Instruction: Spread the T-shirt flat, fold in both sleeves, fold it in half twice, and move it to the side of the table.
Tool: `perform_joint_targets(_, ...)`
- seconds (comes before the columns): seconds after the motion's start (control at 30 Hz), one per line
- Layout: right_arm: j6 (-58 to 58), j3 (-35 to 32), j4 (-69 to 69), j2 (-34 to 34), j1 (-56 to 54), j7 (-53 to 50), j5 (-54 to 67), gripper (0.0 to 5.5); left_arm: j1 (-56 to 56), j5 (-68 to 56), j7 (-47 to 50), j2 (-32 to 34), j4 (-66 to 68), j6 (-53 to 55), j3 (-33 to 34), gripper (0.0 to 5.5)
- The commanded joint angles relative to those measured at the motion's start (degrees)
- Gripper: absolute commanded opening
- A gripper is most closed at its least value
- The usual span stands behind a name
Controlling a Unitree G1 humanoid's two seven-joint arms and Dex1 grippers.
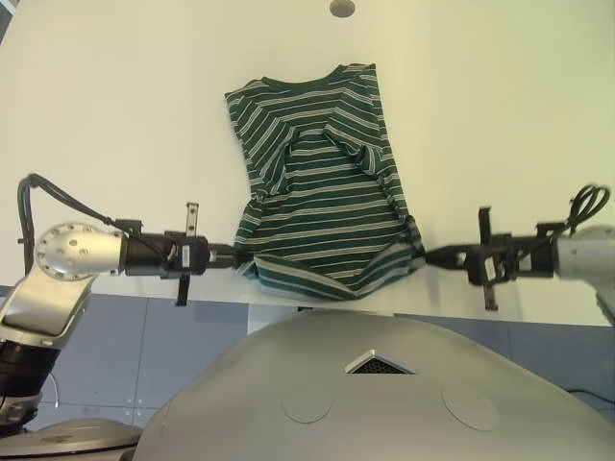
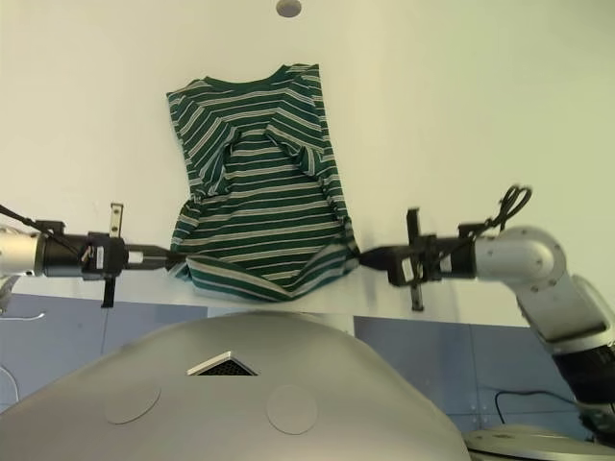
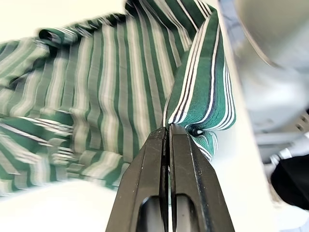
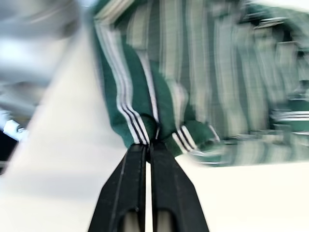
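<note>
The green striped T-shirt (image 1: 322,178) lay on the white surface (image 1: 500,115), roughly central, with its collar (image 1: 338,71) at the far end and its hem (image 1: 327,279) at the near edge.

The left gripper (image 1: 235,256) was at the hem's left corner. In the left wrist view its fingers were pressed together with a fold of striped cloth pinched at the tips. The right gripper (image 1: 430,255) was at the hem's right corner in the same condition: fingers closed and cloth bunched between the tips. The two arms reached in from opposite sides, level with each other.

Condition of the garment: not flat. The two sleeves lay folded in over the body, and the lower corners were gathered where they were held. No sleeve lay out to either side.

Assessment: the work appeared to be at the first half-fold, with the hem held at both corners. The sleeve folds were done. Both half-folds and the move to the side of the surface were outstanding — the garment was at full length and sat mid-surface.
</note>
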Motion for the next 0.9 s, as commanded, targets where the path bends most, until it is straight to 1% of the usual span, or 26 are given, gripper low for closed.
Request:
perform_joint_targets(0.03, 11.3, -0.6, 20.0, 7.2, -27.3, 2.5, 5.1, 0.02, -23.5, -1.7, -0.3, -6.7, 15.0, 7.4, -1.2, 0.00)
perform_joint_targets(0.1, 10.5, 2.2, 38.1, 14.5, -43.0, 1.5, 0.2, 0.02, -38.4, 2.4, 0.9, -13.5, 32.2, 7.3, -3.4, 0.00)
perform_joint_targets(0.17, 7.3, 4.4, 52.9, 20.6, -53.5, -0.6, -4.7, 0.02, -47.0, 4.7, 1.4, -18.4, 45.0, 6.3, -4.3, 0.00)
perform_joint_targets(0.27, 3.9, 6.7, 69.0, 28.2, -61.5, -3.9, -9.5, 0.02, -54.7, 8.1, 3.2, -24.0, 61.6, 3.7, -4.8, 0.00)
perform_joint_targets(0.37, -0.2, 6.7, 80.6, 34.0, -65.3, -6.9, -12.7, 0.02, -57.6, 10.8, 3.4, -26.6, 71.5, 0.1, -4.2, 0.00)
perform_joint_targets(0.43, -1.9, 5.7, 85.1, 35.9, -67.5, -7.9, -13.8, 0.02, -58.0, 10.4, 1.8, -26.7, 74.0, -1.2, -2.2, 0.00)
perform_joint_targets(0.57, -3.0, 3.8, 89.4, 37.4, -70.1, -7.8, -14.8, 0.02, -54.5, 5.5, -3.5, -25.4, 69.7, 2.9, 2.9, 0.00)
perform_joint_targets(0.63, -2.6, 2.7, 90.5, 38.2, -70.7, -8.8, -15.3, 0.02, -52.8, 5.0, -4.6, -25.7, 68.1, 4.5, 3.8, 0.00)
perform_joint_targets(0.73, -1.9, 1.0, 91.6, 40.0, -71.6, -10.0, -15.2, 0.02, -51.6, 4.6, -4.1, -26.3, 67.1, 5.4, 5.7, 0.00)
perform_joint_targets(0.87, -1.6, -0.5, 92.5, 42.9, -72.5, -15.7, -16.2, 0.02, -50.4, 4.0, -3.1, -26.2, 67.8, 5.8, 8.5, 0.00)
perform_joint_targets(0.9, -1.4, -0.4, 92.7, 43.5, -72.4, -17.2, -16.8, 0.29, -50.5, 5.3, -1.9, -26.6, 68.4, 5.4, 8.3, 0.00)
